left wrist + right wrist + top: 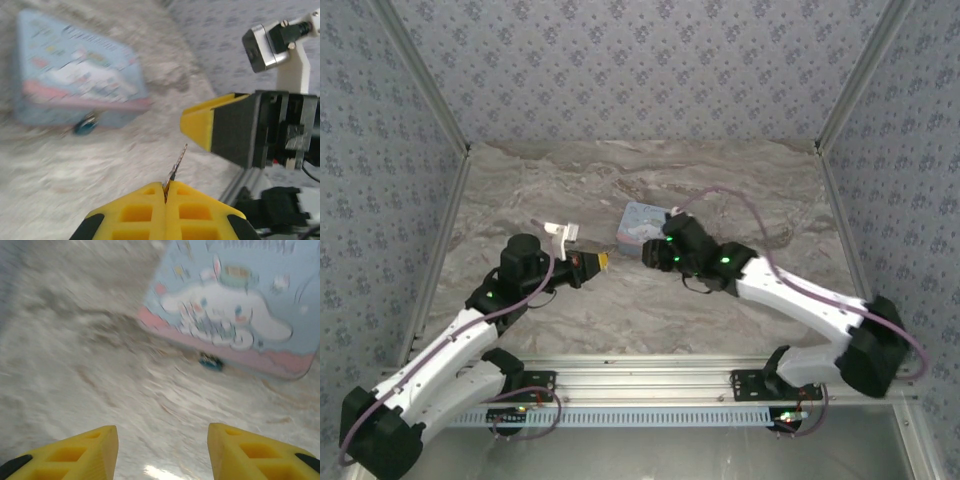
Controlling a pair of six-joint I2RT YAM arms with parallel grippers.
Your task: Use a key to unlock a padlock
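The left gripper is pinching a thin silvery metal key between closed yellow fingers. The right gripper is standing open, holding nothing. The tiny blue padlock is lying ahead of its fingertips, against the near edge of the pale blue rectangular cartoon-printed tin.

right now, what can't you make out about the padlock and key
Both wrist views: the padlock is motion-blurred, a dark blob at the edge of the tin; keyhole and shackle state are unreadable.
Left wrist view: the key is seen edge-on, so its teeth can't be read; its head is buried in the shut left hand.
Top view: the tin's near edge is partly covered by the right hand.
Both wrist views: the tin's lettering is blurred.
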